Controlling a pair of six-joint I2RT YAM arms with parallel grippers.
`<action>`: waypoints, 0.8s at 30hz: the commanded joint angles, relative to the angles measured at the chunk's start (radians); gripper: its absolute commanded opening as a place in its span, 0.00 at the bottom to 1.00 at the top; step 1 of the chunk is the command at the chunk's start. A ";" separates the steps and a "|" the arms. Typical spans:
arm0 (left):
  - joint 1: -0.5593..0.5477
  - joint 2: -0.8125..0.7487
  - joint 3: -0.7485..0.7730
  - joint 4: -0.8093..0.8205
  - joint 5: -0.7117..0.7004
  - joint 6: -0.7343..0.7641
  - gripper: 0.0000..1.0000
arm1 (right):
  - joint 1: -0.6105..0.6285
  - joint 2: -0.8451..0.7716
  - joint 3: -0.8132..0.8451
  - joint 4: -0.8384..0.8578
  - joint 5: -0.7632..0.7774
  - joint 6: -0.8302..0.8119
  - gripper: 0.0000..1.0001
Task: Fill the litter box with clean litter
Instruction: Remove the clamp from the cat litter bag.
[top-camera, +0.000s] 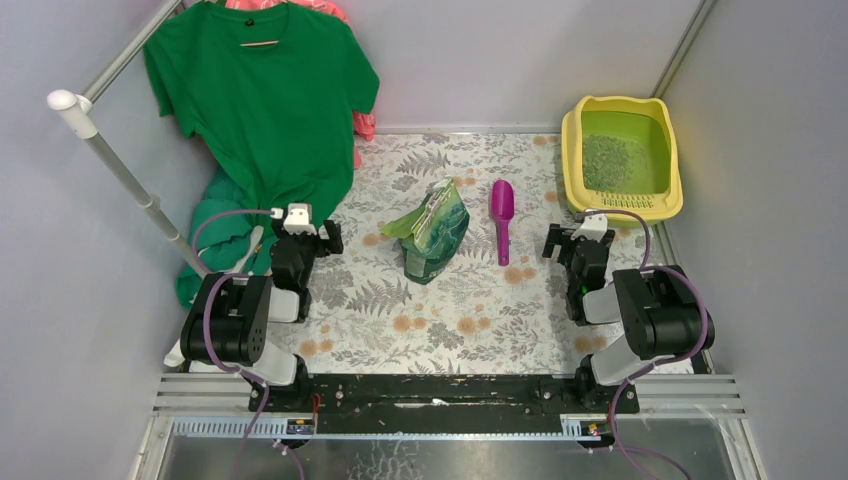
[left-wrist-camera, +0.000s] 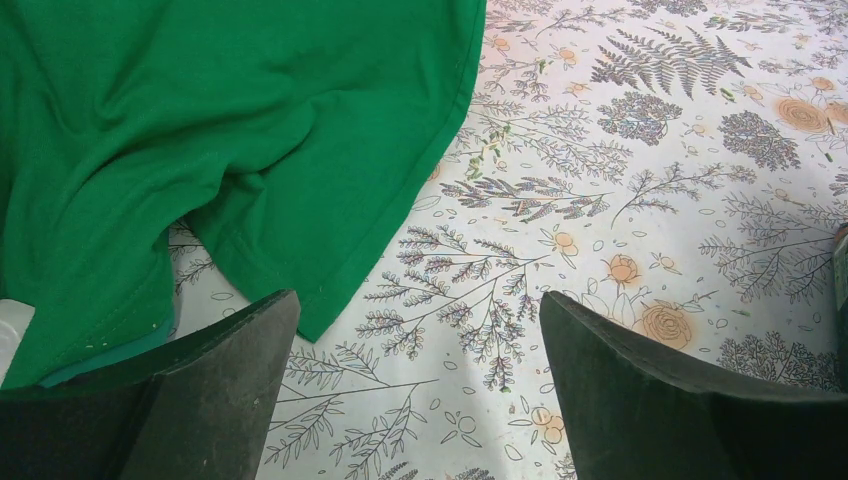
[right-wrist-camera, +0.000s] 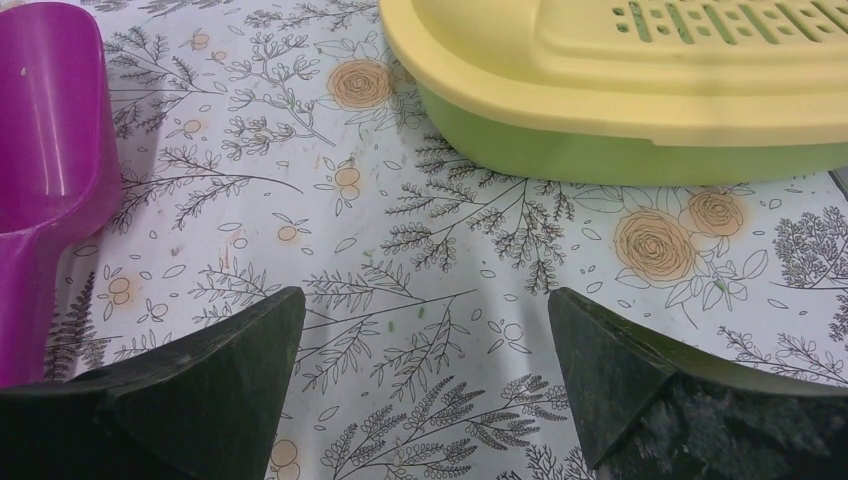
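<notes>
Litter box (top-camera: 569, 150) sits far right on counter (top-camera: 470, 300), a patch of clean litter (top-camera: 603, 160) inside. Left pincer (left-wrist-camera: 415, 330) open, empty, beside green shirt (left-wrist-camera: 230, 130). Right pincer (right-wrist-camera: 420, 330) open, empty, between box and purple scoop (right-wrist-camera: 45, 150).

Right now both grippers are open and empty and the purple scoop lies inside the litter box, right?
No. The purple scoop lies on the table beside the green bag, outside the litter box; the top view shows it. The left gripper and right gripper are open and empty.
</notes>
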 joint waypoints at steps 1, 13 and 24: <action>0.001 0.008 0.010 0.024 0.005 0.023 0.99 | -0.007 -0.013 0.025 0.025 -0.027 0.005 1.00; 0.001 0.010 0.010 0.023 0.003 0.022 0.99 | -0.008 -0.013 0.023 0.027 -0.025 0.004 1.00; -0.077 -0.499 0.108 -0.484 0.031 -0.078 0.99 | 0.014 -0.366 0.045 -0.324 -0.052 0.031 1.00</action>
